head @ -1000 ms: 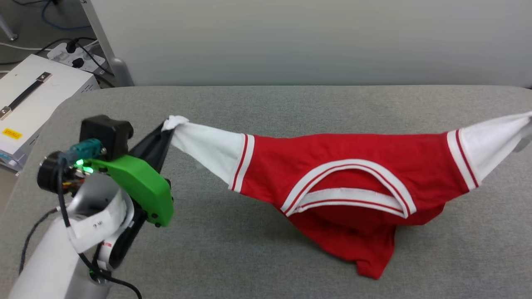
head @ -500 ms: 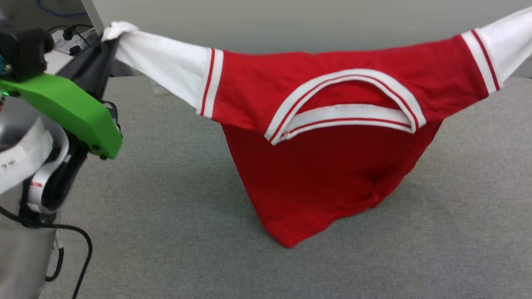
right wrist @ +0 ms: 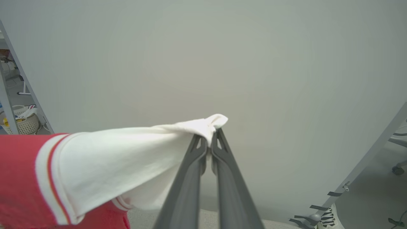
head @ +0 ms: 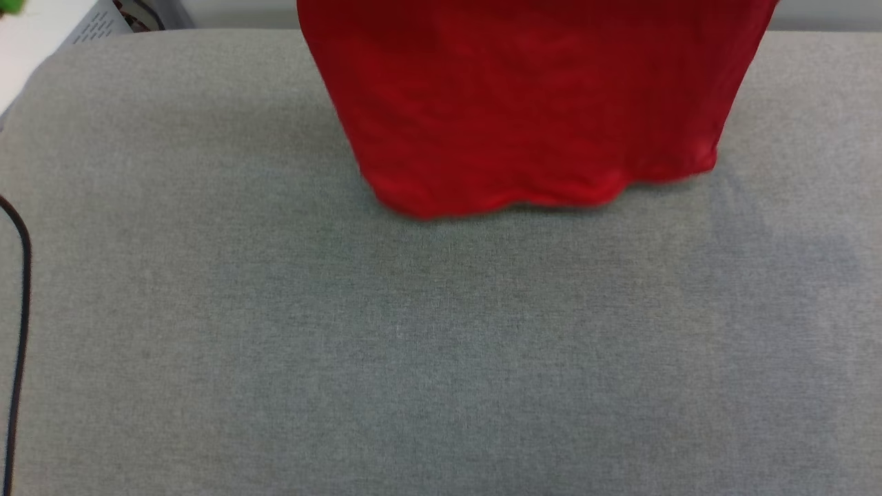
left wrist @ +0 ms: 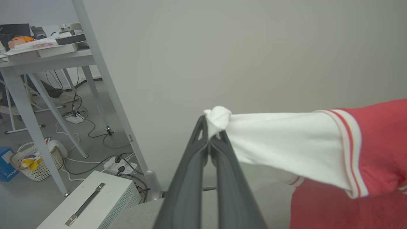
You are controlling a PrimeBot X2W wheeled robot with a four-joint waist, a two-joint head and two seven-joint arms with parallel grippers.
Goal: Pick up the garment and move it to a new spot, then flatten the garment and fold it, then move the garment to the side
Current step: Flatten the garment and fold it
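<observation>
Left gripper (left wrist: 210,133) clenched on one white sleeve tip, right gripper (right wrist: 209,135) clenched on the other, one red garment (head: 537,103) hanging between them, hem over the far part of the grey counter (head: 441,344), broad free surface toward the near edge, one white box (left wrist: 92,200) beyond the left corner.

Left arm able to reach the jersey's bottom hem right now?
Probably not: the left gripper is shut on one white sleeve, the right gripper on the other. The garment's hem hangs unobstructed over the grey surface.

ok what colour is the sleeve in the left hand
The sleeve is white, with red-and-white striped trim; clearest in the left wrist view.
</observation>
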